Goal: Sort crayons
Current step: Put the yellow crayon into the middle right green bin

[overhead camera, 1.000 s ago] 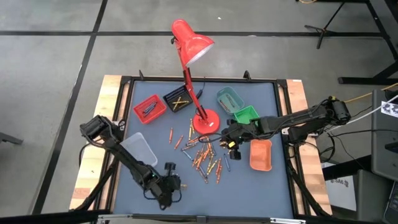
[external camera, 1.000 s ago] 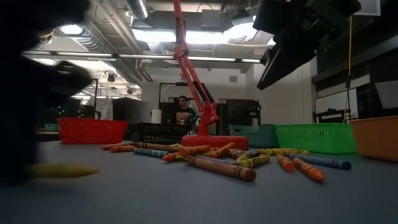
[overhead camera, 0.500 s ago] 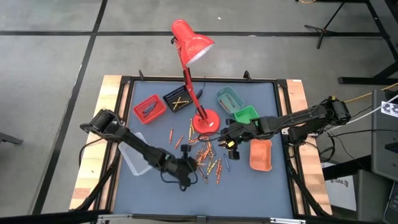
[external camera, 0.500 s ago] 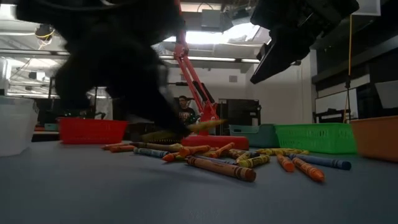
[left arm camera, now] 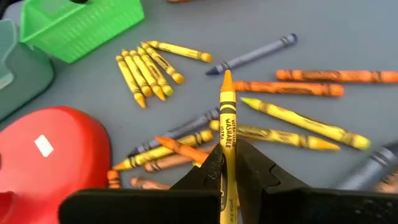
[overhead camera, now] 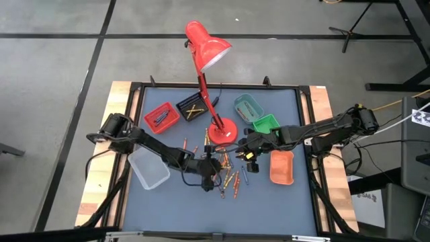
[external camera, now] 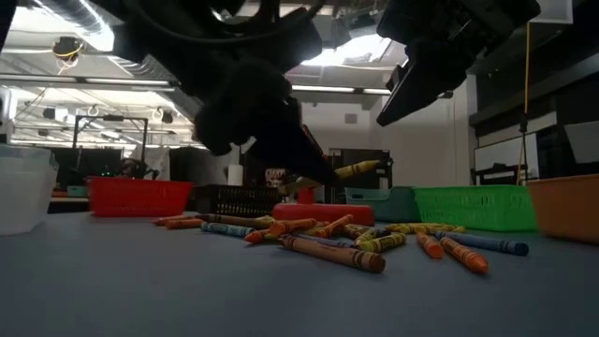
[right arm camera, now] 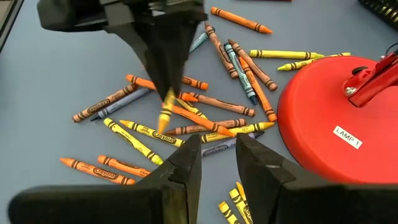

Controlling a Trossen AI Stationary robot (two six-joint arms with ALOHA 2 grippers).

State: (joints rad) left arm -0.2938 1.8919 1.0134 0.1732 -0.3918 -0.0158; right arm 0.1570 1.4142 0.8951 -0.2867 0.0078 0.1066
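In the left wrist view, lower centre of the frame, the left gripper (left arm camera: 227,163) has its fingers pinched tight on a yellow crayon (left arm camera: 227,115), which sticks out forward with its tip up and clear of the table. Beyond it the loose crayons (left arm camera: 267,127) lie scattered on the grey mat (left arm camera: 348,37), with a neat cluster of yellow ones at upper left beside the green tray (left arm camera: 74,25) and the lamp base (left arm camera: 53,155) at lower left.

From above, that gripper hangs over the pile at centre frame, just below the red lamp (overhead camera: 208,47). The right gripper (overhead camera: 247,149) waits to the right of the pile, near the orange tray (overhead camera: 282,167); its fingers stand partly apart and hold nothing. A clear tray (overhead camera: 149,168) sits at left, and red, black and teal trays line the upper part of the mat.

Risks, as I judge them: the crayon is held near its middle, so it could pivot or slip during a fast swing. The two grippers are close over the same pile and could collide. The lamp stem stands between the pile and the upper trays and could be struck.
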